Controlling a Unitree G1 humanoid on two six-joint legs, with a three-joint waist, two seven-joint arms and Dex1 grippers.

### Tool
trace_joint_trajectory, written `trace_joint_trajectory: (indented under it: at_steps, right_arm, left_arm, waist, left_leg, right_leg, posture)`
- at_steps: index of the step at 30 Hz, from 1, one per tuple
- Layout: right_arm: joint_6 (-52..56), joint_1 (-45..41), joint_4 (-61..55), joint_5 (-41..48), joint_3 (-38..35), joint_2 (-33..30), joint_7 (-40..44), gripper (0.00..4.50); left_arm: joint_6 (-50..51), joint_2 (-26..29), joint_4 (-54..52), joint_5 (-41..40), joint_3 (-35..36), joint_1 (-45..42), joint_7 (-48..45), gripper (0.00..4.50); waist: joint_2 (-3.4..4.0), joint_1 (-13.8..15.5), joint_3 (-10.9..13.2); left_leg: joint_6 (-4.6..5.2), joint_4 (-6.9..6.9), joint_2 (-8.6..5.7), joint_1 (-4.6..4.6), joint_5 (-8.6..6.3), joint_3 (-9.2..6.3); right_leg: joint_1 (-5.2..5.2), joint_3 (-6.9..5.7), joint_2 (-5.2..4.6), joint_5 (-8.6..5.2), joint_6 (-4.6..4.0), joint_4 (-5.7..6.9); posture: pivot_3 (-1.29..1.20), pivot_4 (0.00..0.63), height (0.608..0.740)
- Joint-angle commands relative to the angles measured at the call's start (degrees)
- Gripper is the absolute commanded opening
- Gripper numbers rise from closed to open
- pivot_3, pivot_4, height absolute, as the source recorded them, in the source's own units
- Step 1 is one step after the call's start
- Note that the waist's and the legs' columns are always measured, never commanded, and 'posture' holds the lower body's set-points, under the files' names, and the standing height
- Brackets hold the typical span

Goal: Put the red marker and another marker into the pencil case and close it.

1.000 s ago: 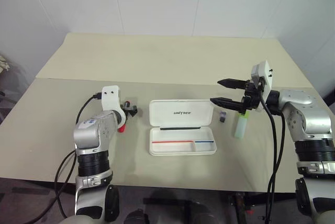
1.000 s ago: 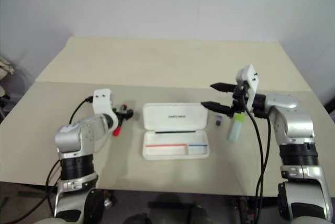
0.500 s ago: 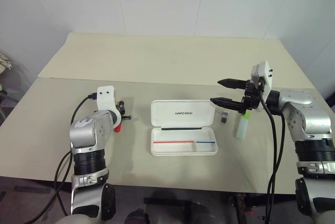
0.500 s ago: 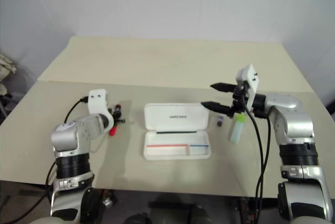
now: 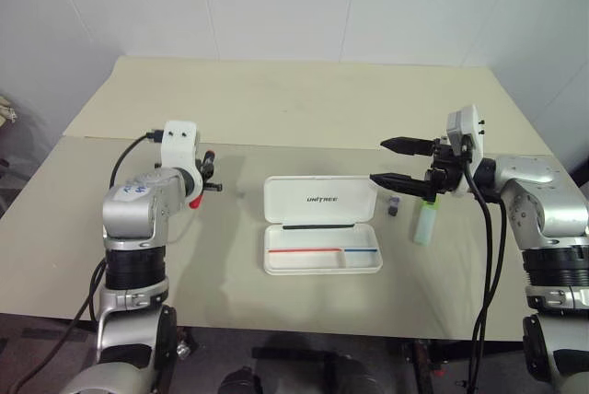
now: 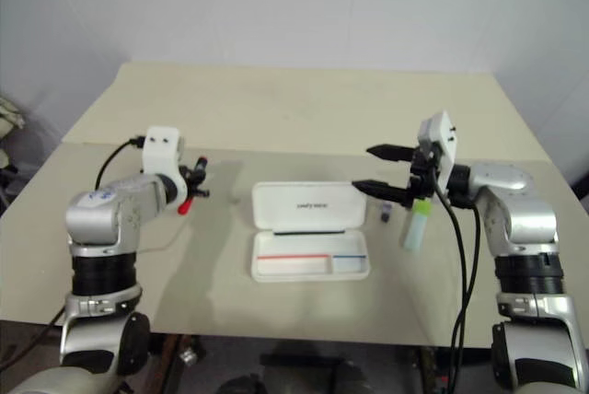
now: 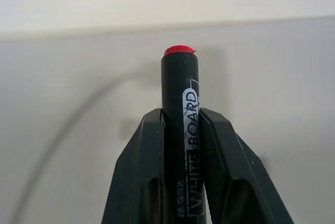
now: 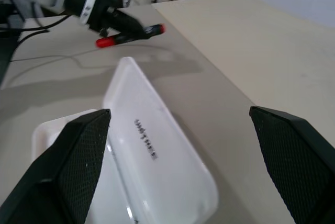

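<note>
On the beige table (image 5: 304, 127), the pencil case (image 5: 322, 236) is lying open at the middle, its lettered lid (image 5: 319, 201) folded back flat toward the far side and its tray (image 5: 322, 259), with the thin red and blue line, facing up toward the robot. Off to the left of the case, the left gripper (image 5: 208, 177) is hanging above the tabletop with its two black fingers (image 7: 137, 174) clamped on the red marker (image 7: 178, 124), which is sticking out past the fingertips with its red end forward. A black cable (image 5: 124, 159) is looping over that arm. Right of the case, the right gripper (image 5: 394, 162) is hovering with its fingers spread wide and nothing between them, pointing toward the case lid. Under and just behind it, another marker (image 5: 424, 222), pale green, is lying on the table near the case's right end, with a small dark stubby object (image 5: 393, 206) sitting between it and the case. Nothing is lying across the open tray.
</note>
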Motion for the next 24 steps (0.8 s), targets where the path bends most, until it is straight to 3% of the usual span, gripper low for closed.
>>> trace_joint_trajectory:
  at_steps: [1, 8, 14, 24]
  right_arm:
    - [2.58, 1.49, -5.35, 4.0, -2.88, -1.77, 1.02, 4.5]
    - [8.4, 7.5, -13.79, 9.2, -4.23, -4.32, 1.31, 4.5]
    - [9.25, 9.84, -16.64, 10.25, -4.52, -2.94, -2.23, 4.5]
    - [8.4, 14.91, -18.2, 11.19, -6.35, -7.21, 1.2, 4.5]
  left_arm:
    - [-2.31, 3.72, -4.41, -3.02, -1.56, -2.98, -6.13, 0.57]
    - [-5.42, 10.67, -10.05, -8.65, -7.01, -4.84, -18.66, 0.57]
    - [-9.12, 10.71, -12.46, -11.85, -11.48, -6.99, -25.42, 0.57]
    - [-17.57, 10.55, -11.06, -9.72, -26.02, -6.2, -35.17, 0.57]
  waist:
    - [-0.01, 0.04, 0.01]
    - [-0.03, 0.12, 0.02]
    - [-0.06, 0.05, 0.03]
    - [-0.08, 0.15, 0.05]
  left_leg:
    - [0.01, 0.0, 0.0, -0.01, 0.0, 0.0]
    - [0.06, 0.03, 0.0, -0.07, -0.04, -0.02]
    - [0.13, 0.11, 0.0, -0.03, -0.08, -0.01]
    - [0.2, 0.12, 0.0, -0.04, -0.12, 0.0]
  right_leg:
    - [0.0, 0.0, 0.0, 0.0, 0.0, 0.0]
    - [0.0, -0.02, 0.0, 0.0, 0.0, -0.06]
    - [-0.01, 0.01, 0.01, -0.01, -0.01, -0.11]
    - [-0.01, 0.05, 0.02, -0.01, -0.01, -0.14]
  posture:
    - [0.0, 0.15, 0.74]
    - [0.0, 0.15, 0.74]
    - [0.0, 0.15, 0.74]
    - [0.0, 0.15, 0.74]
